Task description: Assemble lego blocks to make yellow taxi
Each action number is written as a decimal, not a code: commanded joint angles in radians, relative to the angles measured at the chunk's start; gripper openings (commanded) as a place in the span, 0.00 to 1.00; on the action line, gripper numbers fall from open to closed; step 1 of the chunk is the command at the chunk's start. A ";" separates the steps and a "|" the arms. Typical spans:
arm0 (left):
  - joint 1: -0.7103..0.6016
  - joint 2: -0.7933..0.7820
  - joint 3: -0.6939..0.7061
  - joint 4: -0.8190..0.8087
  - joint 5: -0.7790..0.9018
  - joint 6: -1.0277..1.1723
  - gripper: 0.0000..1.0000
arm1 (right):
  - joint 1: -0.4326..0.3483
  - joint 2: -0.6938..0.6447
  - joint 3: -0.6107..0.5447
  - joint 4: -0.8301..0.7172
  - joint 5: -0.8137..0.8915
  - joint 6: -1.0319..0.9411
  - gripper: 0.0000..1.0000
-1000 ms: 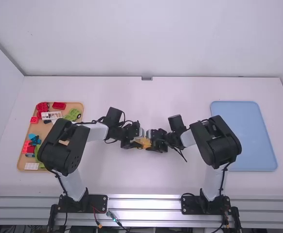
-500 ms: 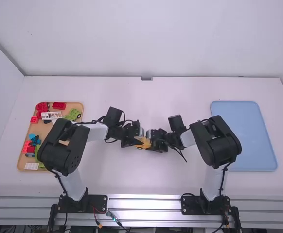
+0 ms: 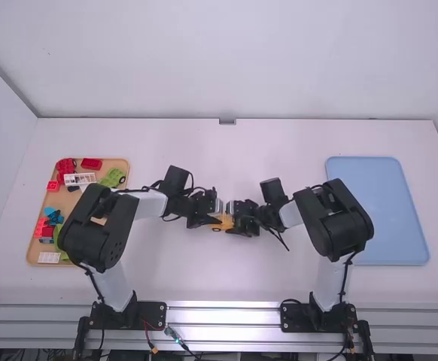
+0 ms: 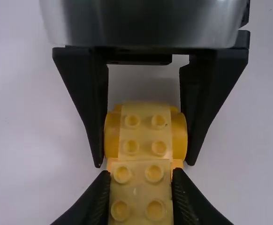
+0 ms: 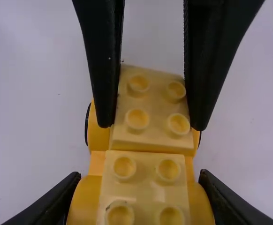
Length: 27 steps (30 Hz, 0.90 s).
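Snugly, yellow block [image 5: 160, 110] in left pincer [image 3: 217, 220]

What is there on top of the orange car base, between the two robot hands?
Two pale yellow blocks lie over the orange base, end to end, with their studs showing. They cover its middle, so what is beneath cannot be seen.

The left arm [image 3: 150, 204] and right arm [image 3: 291, 215] match: smooth white links between chunky, rounded matte-black joints. Thin black cables [image 3: 347, 277] run loosely along both. Each stands on a flat black base [image 3: 150, 313] dotted with small screws; by the left one are red wires and an orange connector [image 3: 153, 348]. The left tool [image 3: 215, 221] and right tool [image 3: 234, 219] have black, tapering fingers, the right one's below a rounded, silvery casing [image 4: 143, 23].
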 commanded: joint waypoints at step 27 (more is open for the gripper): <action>0.010 -0.117 0.008 0.030 -0.007 -0.146 0.72 | 0.000 0.019 0.013 0.000 0.002 -0.003 0.51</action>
